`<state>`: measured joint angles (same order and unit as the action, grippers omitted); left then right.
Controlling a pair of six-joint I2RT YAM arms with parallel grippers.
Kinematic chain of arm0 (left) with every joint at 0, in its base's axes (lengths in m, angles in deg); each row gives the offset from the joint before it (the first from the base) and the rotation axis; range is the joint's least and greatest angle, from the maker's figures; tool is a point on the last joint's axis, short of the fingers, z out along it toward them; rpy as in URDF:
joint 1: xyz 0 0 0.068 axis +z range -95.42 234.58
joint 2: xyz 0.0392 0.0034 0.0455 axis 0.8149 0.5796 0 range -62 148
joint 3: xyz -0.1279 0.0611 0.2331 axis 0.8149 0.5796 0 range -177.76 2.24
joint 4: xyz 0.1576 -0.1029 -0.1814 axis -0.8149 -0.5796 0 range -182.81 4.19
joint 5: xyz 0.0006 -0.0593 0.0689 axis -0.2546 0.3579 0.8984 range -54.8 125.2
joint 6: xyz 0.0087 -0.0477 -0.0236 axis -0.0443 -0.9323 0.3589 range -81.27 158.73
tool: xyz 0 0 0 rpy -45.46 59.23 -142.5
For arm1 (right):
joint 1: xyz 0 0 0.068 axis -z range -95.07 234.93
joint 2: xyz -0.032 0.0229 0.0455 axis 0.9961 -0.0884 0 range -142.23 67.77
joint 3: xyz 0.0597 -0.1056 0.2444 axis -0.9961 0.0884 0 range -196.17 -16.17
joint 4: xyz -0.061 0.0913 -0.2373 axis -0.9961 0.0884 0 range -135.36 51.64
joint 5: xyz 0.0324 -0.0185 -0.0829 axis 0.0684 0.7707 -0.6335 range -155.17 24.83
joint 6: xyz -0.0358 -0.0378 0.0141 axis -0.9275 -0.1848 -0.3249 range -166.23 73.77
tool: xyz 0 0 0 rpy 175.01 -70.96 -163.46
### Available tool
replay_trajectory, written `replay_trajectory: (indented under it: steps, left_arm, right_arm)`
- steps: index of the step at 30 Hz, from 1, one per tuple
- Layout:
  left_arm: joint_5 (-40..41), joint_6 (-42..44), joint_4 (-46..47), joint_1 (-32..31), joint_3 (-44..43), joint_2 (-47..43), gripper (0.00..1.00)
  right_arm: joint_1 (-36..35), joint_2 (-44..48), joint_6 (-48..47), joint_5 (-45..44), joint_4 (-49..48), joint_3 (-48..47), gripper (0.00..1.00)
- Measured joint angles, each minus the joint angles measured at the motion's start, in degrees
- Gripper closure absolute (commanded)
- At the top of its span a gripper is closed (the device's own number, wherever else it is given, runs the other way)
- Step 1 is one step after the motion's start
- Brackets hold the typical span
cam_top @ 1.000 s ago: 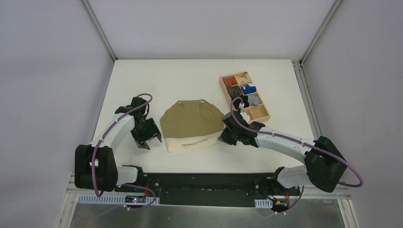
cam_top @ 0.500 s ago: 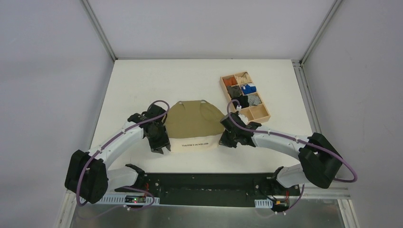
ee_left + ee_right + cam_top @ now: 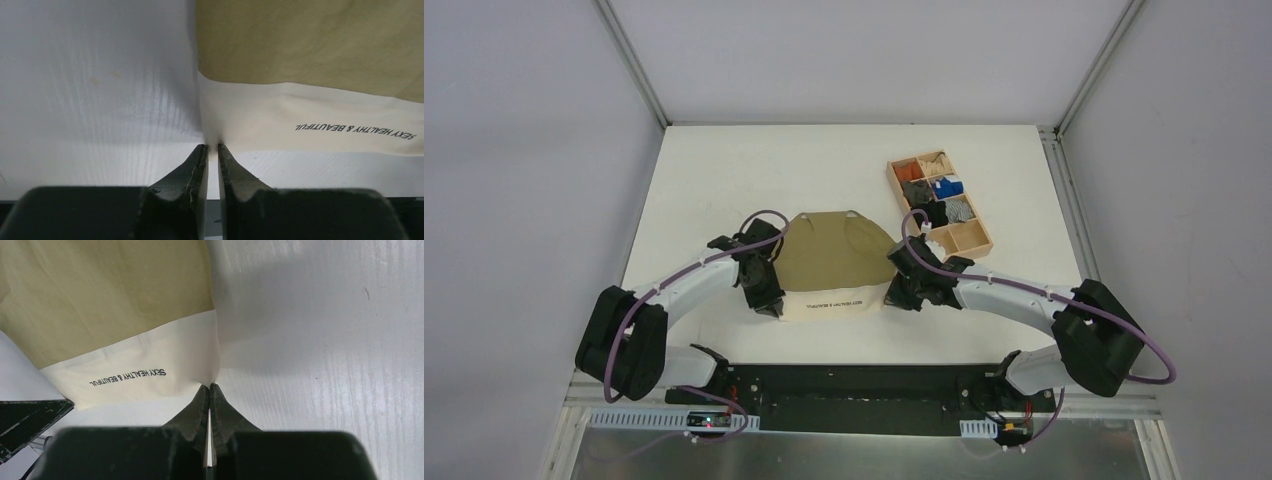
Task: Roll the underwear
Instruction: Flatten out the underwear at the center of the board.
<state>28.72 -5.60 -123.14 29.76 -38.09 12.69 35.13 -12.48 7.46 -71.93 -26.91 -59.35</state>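
The olive-khaki underwear (image 3: 829, 262) lies flat on the white table, its cream waistband (image 3: 834, 303) with dark lettering toward the arms. My left gripper (image 3: 771, 305) is at the waistband's left corner. In the left wrist view its jaws (image 3: 210, 146) have closed to a narrow slit, with the puckered corner of the waistband (image 3: 260, 120) pinched between the tips. My right gripper (image 3: 899, 298) is at the opposite corner. In the right wrist view it (image 3: 209, 386) is shut on the waistband (image 3: 150, 365), which rises slightly to the tips.
A wooden compartment tray (image 3: 970, 235) holding small orange, black, blue and grey fabric bundles stands just behind the right gripper. The table's near edge and the black base rail (image 3: 854, 385) run close in front of both grippers.
My left arm swung right from beside the garment to the waistband's left corner, and its jaws closed there. The right gripper kept its hold and barely moved.
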Motion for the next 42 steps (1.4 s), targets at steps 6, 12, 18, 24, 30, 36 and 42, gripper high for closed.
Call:
replay_trajectory:
  steps: [6, 12, 18, 24, 30, 36, 42]
  left_arm:
    - [0.7, -0.1, 2.4, 0.0, 0.5, 2.1, 1.0]
    - [1.0, 0.0, 1.3, 0.0, 0.5, 1.2, 1.0]
    - [0.5, 0.5, -3.5, 0.0, -4.1, -1.2, 1.0]
    - [-0.6, 2.0, -4.8, 0.0, -8.9, 1.7, 1.0]
    - [-0.8, 5.1, -5.5, 0.0, -15.6, 11.1, 1.0]
    - [-0.8, 10.0, -7.6, 0.0, -27.4, 22.8, 1.0]
    - [1.4, 15.7, -12.4, 0.3, -41.0, 27.3, 1.0]
  right_arm:
    - [0.0, 0.0, 0.0, 0.2, 0.0, 0.0, 1.0]
    - [0.0, 0.0, 0.0, 0.1, 0.0, 0.0, 1.0]
    - [0.0, 0.7, 0.0, 0.0, 0.1, 0.0, 1.0]
    - [0.0, 0.7, 0.0, 0.0, 0.2, 0.0, 1.0]
    - [0.0, 0.7, -0.2, 0.0, 0.2, 0.0, 1.0]
    - [0.0, 0.7, -0.5, 0.0, 0.4, 0.0, 1.0]
    - [0.7, 1.1, -2.8, 0.6, 3.6, -3.8, 1.0]
